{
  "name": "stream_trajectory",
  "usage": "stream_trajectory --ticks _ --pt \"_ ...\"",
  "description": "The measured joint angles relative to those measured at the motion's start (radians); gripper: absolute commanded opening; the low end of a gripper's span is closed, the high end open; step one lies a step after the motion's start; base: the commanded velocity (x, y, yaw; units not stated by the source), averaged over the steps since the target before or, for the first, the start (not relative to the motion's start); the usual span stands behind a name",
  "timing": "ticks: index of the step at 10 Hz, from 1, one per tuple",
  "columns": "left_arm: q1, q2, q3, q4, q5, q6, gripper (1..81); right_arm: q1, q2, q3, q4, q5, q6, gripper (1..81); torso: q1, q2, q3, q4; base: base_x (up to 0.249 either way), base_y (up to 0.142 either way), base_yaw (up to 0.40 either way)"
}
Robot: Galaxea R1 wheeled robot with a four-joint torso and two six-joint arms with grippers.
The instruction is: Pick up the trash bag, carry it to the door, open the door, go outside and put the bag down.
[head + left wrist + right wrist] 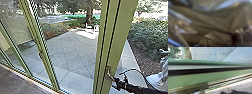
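Beyond the tall green-framed glass lies a paved yard [67, 52], bordered by a hedge [150, 35]. The floor [17, 81] indoors is dark. At the door [120, 30], the right gripper [117, 81] is close beside the handle [108, 68]; whether it is wide or closed on the handle cannot be told. Folded, shiny film fills much of the left wrist view, judged to be the trash bag [218, 22], near the left arm. State of the left gripper: cannot be told. Step in hand, as judged: opening the door, bag carried along. The next move calls for working the handle and swinging the door wide, bag kept clear of the frame. Risk: slipping off the handle.
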State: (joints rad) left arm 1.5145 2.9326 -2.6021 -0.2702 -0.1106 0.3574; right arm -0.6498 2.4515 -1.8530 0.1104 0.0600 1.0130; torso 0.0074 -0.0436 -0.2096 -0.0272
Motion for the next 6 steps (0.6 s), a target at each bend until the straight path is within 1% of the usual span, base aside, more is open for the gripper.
stream_trajectory --ticks 1,3,4,6 --pt "0.001 -0.002 0.0 0.0 -0.001 0.0 1.0 0.013 0.0 -0.007 0.0 -0.04 -0.008 81.1 0.0 0.0 0.0 0.0 0.0 0.0 0.0" --pt "0.005 -0.002 0.0 0.0 0.0 0.0 1.0 0.032 0.006 -0.022 0.001 -0.092 -0.022 81.1 -0.001 -0.001 0.0 0.0 0.0 0.0 0.0" --pt "0.005 -0.002 0.0 0.0 -0.001 0.0 1.0 0.036 0.013 -0.035 0.001 -0.101 -0.024 81.1 -0.002 -0.001 0.0 0.0 0.0 0.0 0.0" --pt "0.013 -0.002 0.0 0.0 0.002 -0.001 1.0 0.036 0.029 -0.061 0.005 -0.107 -0.024 81.1 -0.003 -0.001 0.0 0.0 0.091 0.0 0.0"
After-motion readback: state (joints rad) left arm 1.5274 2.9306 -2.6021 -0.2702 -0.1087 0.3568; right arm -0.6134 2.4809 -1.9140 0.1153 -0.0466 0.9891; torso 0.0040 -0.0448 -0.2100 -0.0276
